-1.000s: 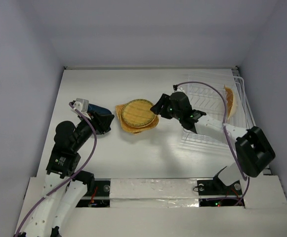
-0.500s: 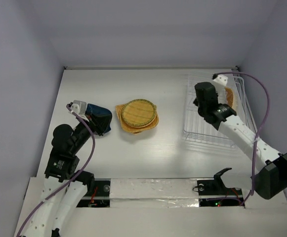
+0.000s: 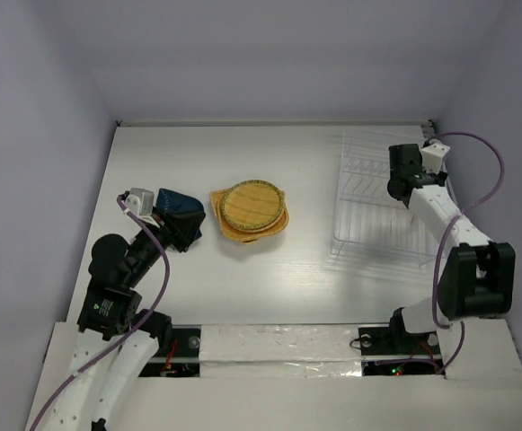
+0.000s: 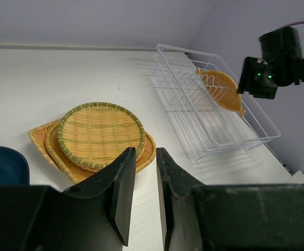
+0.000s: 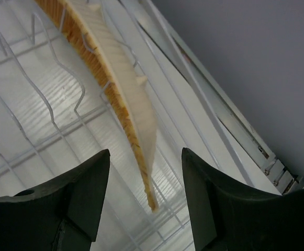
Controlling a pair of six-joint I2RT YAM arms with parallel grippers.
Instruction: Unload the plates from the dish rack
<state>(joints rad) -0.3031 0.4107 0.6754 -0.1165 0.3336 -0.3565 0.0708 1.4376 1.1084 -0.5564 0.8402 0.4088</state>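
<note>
**RIGHT CLAW AT LAST RACKED PLATE; LEFT CLAW EMPTY**

Right gripper [image 5: 144, 157]: jaws spread wide and gripping nothing. The rim of the leaf-shaped plate [image 5: 121, 99] runs up between the fingers [image 5: 86, 188]; contact cannot be confirmed. The plate stands on edge among the tines on the 3 o'clock side of the dish rack [image 3: 368, 235]. From the left wrist view it is the only plate seen in the rack.

Compared with half a second ago, the right gripper has shifted from the rack's 9 o'clock side to its 2 o'clock corner. A second ago it was at the stack.

Left gripper [image 4: 146, 157]: jaws parted by a narrow slit with nothing between them. It sits just beside the dark blue dish [image 3: 181, 214], which appears to lie on the table [image 3: 287, 153]. The arm has drawn back slightly toward 7 o'clock.

The stack of plates [image 3: 250, 212] is unchanged (round one on top). It lies at 3 o'clock of the blue dish and 9 o'clock of the rack.
</note>
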